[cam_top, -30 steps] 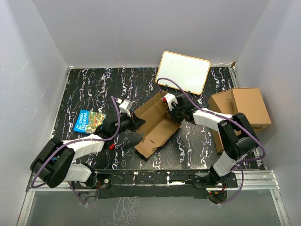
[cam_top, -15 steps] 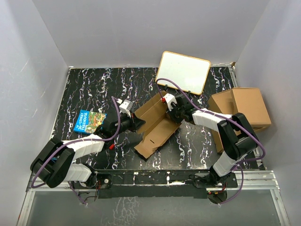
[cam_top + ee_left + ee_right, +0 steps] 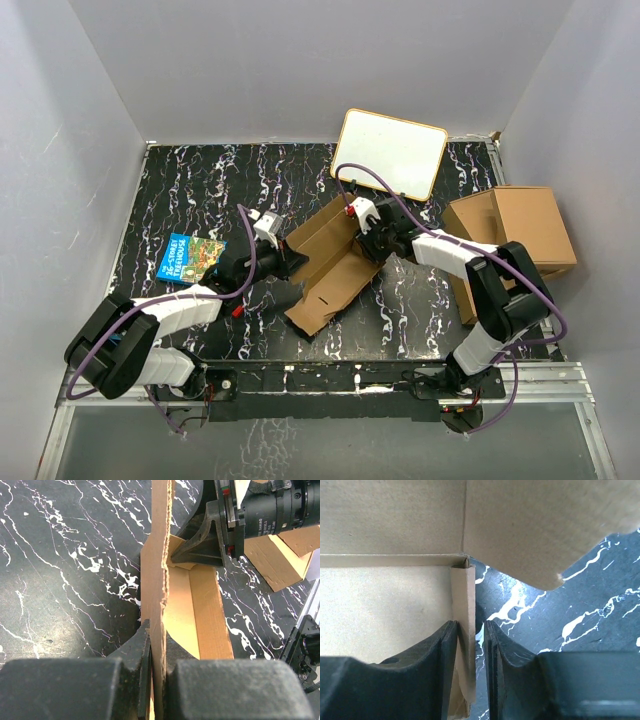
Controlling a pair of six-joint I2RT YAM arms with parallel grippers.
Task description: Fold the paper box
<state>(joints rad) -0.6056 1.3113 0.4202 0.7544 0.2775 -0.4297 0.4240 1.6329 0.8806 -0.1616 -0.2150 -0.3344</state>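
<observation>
The left gripper is clenched on the upright wall of the box. The right gripper stands slightly parted astride a corner flap, with a gap on one side, so it grips nothing. The box lies between both grippers. Unpinned, the flap may spring back flat. A hard left pull could tear the frayed wall edge or drag the box.

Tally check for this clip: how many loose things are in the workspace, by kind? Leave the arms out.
Paper box, partly folded: 1
Pile of cardboard boxes, counted as one pile because its separate boxes cannot be told apart: 1
Blue picture book: 1
Whiteboard: 1
Total: 4
</observation>
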